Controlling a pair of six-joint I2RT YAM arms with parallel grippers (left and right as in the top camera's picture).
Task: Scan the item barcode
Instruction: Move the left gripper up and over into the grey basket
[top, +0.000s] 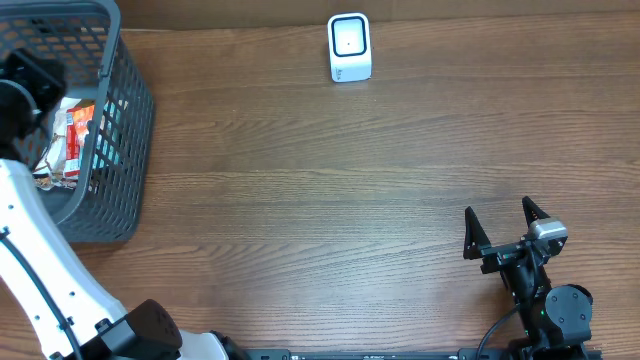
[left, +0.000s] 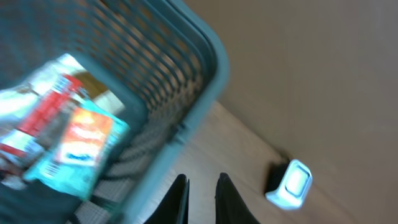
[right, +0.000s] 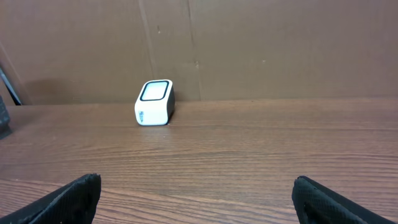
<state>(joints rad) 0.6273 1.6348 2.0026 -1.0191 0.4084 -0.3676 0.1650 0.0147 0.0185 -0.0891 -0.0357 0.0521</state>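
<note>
Packets (left: 74, 140) of snack food, jumbled inside the basket (left: 205, 56). They are probably light, soft and crinkly, with slippery film, so a pinch on a flat sealed edge, clear of the barcode, looks safest. Left gripper (left: 203, 183) is over the basket's rim, fingers pressed almost together, holding nothing. Scanner (top: 349, 47) stands well apart from the basket, to its right. Right gripper (top: 498, 208) is farther from the basket, jaws spread wide and empty.
</note>
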